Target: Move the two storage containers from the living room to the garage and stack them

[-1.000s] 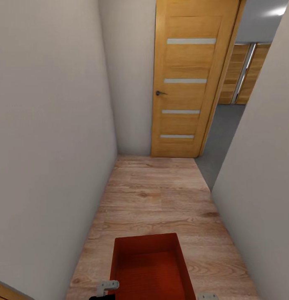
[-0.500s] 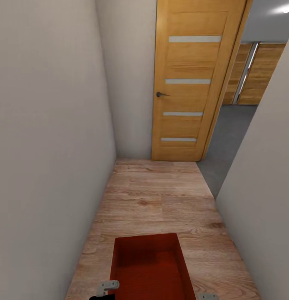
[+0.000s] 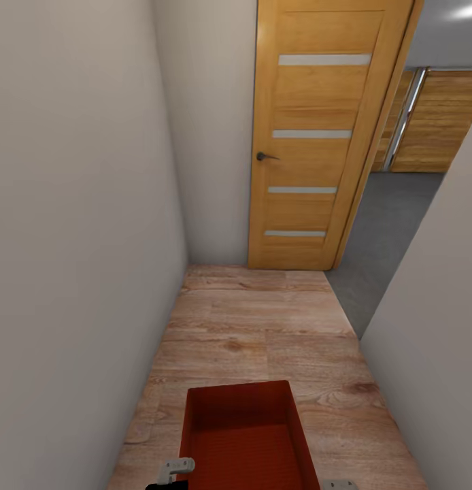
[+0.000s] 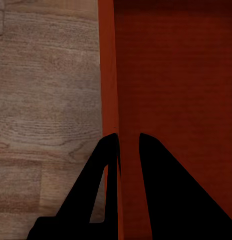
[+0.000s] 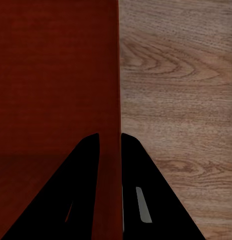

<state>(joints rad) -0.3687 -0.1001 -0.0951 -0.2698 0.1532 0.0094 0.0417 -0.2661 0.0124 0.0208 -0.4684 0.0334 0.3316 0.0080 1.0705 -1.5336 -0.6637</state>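
Ahead of the wooden door (image 3: 307, 136), low over the wood plank floor (image 3: 263, 333), one storage container (image 3: 243, 439) hangs between both arms. Left gripper (image 4: 127, 142) pinches its left wall, one finger inside, one outside; right gripper (image 5: 109, 140) clamps the opposite wall likewise. Beside the door, an opening shows grey floor (image 3: 385, 231).

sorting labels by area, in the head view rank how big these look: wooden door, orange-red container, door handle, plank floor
1. wooden door and plank floor: alike, not ranked
2. orange-red container, near the camera, so it looks enlarged
3. door handle
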